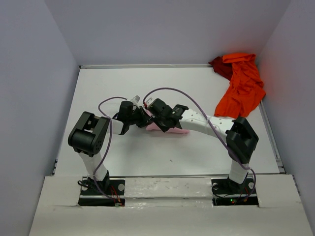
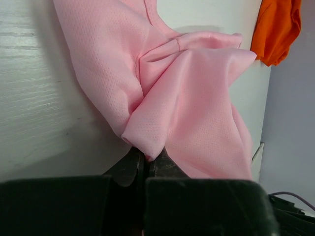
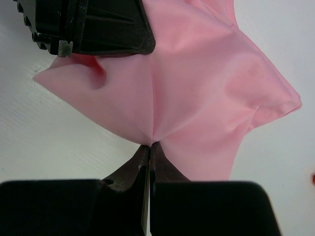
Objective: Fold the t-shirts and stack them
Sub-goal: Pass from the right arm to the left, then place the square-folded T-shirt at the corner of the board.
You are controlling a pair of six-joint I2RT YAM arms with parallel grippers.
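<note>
From the arm bases, the white bench [image 1: 147, 160] runs out to the light pink t-shirt [image 1: 172, 131], which lies bunched near the middle of the bench and is largely hidden under both wrists in the overhead view. The left tool [image 2: 146, 158] reaches the pink t-shirt from its left side, jaws pressed together on a pointed fold of the cloth. The right tool [image 3: 149, 147] reaches it from its right side and is likewise clamped on a gathered tip of pink fabric, with creases fanning out from the pinch. Both tools are just beside each other at the shirt. Well beyond the pink t-shirt and off to its right, the bright orange-red t-shirt [image 1: 243, 91] lies crumpled along the right wall towards the far corner. The dark red t-shirt [image 1: 219, 66] touches its far left edge and is mostly covered by it.
</note>
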